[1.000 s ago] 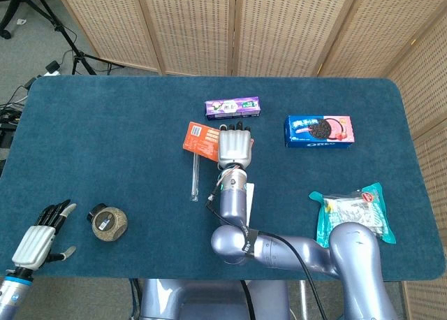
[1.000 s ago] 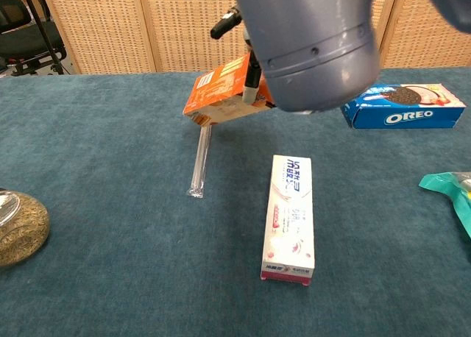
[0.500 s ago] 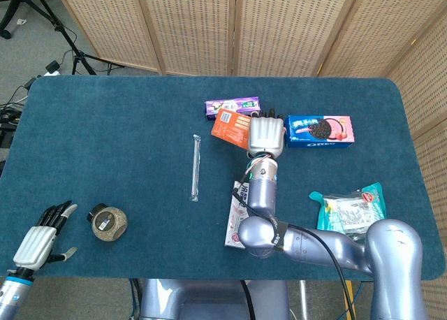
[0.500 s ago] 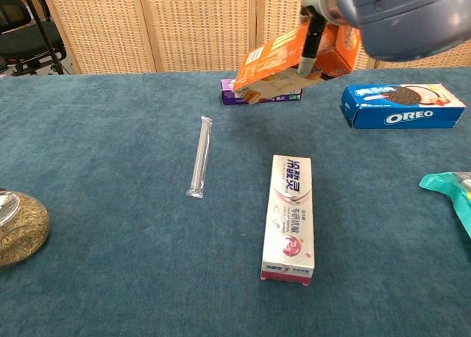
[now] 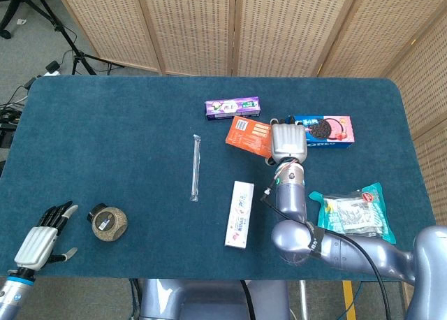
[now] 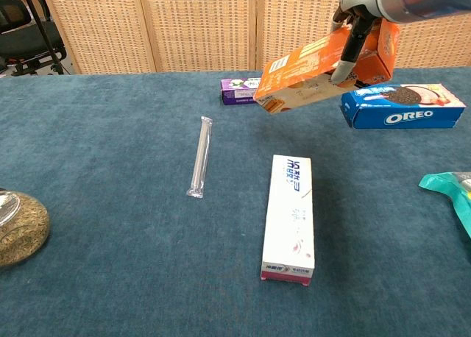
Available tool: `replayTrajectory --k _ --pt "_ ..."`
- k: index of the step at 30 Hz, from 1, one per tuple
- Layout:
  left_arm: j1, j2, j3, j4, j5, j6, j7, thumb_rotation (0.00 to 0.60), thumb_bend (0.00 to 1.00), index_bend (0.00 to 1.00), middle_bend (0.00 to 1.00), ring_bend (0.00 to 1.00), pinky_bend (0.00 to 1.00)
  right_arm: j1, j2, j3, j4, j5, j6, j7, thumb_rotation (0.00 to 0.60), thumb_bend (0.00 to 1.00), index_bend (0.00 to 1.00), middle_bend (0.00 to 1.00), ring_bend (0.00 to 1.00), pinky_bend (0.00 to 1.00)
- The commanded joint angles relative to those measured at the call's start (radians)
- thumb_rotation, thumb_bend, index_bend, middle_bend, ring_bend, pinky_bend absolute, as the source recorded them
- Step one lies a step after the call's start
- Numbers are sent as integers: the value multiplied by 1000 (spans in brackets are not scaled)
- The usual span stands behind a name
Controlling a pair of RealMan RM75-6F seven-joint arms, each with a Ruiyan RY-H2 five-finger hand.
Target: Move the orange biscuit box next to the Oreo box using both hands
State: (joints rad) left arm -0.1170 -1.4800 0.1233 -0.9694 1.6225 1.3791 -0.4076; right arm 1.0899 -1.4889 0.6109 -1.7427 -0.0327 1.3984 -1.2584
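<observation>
My right hand [image 5: 287,141] grips the orange biscuit box [image 5: 248,135] from above and holds it lifted off the table; in the chest view the orange biscuit box [image 6: 309,73] hangs tilted, its left end lower, under my right hand [image 6: 366,22]. The blue Oreo box [image 5: 330,130] lies flat just right of it, partly hidden by the hand; the chest view shows the Oreo box [image 6: 403,106] almost whole. My left hand [image 5: 42,235] rests open near the table's front left corner, far from both boxes.
A purple box [image 5: 232,108] lies behind the orange box. A white toothpaste box [image 6: 290,215] and a clear thin tube [image 6: 199,157] lie mid-table. A round jar [image 5: 107,222] sits beside my left hand. A teal snack packet [image 5: 353,212] lies at the right.
My right hand has carried the orange biscuit box to the right, from mid-table to just beside the Oreo box's left end. The left hand has not moved.
</observation>
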Motion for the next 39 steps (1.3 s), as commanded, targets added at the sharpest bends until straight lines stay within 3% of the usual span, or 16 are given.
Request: replayTrajectory --k 1,9,15,24,39 --pt "0 -1 0 1 -1 -2 0 600 211 1 0 0 0 -23 46 -10 -51 18 -21 14 600 260 516 252 136 229" --pt "4 -8 -2 8 -5 -1 15 600 212 1 0 0 0 -67 173 -23 -165 76 -101 38 600 260 516 251 136 229" --pt "10 -14 -1 12 -9 -1 32 600 212 1 0 0 0 -116 297 -65 -208 97 -218 67 600 260 516 250 136 229" --pt "20 -22 -2 5 -13 3 79 600 212 1 0 0 0 -157 396 -170 -137 78 -398 149 600 260 516 249 136 229" --pt "24 -26 -4 -15 -23 -12 107 600 212 1 0 0 0 -139 469 -307 -42 51 -541 249 600 260 516 248 135 229"
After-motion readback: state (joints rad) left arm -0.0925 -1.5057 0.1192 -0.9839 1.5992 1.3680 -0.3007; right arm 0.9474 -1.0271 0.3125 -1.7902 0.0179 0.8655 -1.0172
